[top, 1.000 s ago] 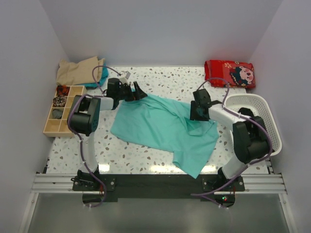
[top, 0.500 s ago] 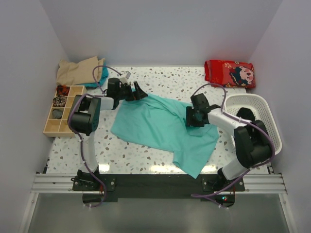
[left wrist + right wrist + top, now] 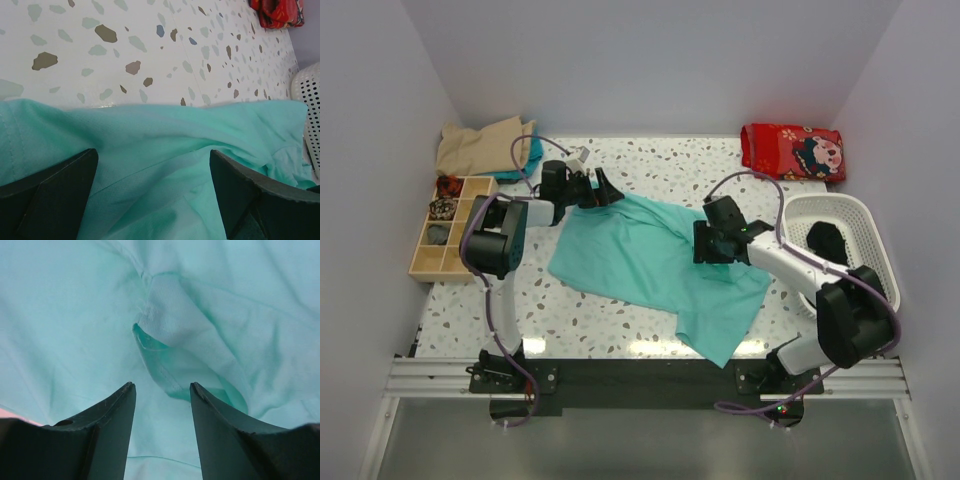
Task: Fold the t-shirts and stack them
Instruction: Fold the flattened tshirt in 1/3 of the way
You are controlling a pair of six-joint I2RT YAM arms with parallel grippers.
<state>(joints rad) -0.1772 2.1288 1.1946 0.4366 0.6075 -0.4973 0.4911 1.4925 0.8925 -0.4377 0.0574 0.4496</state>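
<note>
We take the white basket [image 3: 832, 199] as the reference point. The teal t-shirt [image 3: 640, 265] lies unfolded and rumpled on the speckled table [image 3: 660, 165], to the left of the basket, with its right edge near the basket's left wall.

The left gripper [image 3: 605, 190] sits at the shirt corner farthest from the basket. In the left wrist view, its fingers [image 3: 60, 185] are spread wide, low over the shirt's far edge, and grip nothing.

The right gripper [image 3: 705, 243] is over the part of the shirt on the basket side. In the right wrist view, its fingers [image 3: 105, 430] stand partly apart above a raised fold of fabric and pinch nothing.

A tan garment [image 3: 480, 145] lies bunched in the back corner, well apart from the basket. A red printed cloth [image 3: 792, 150] lies just behind the basket. A wooden compartment box [image 3: 445, 235] stands at the table edge opposite the basket.
</note>
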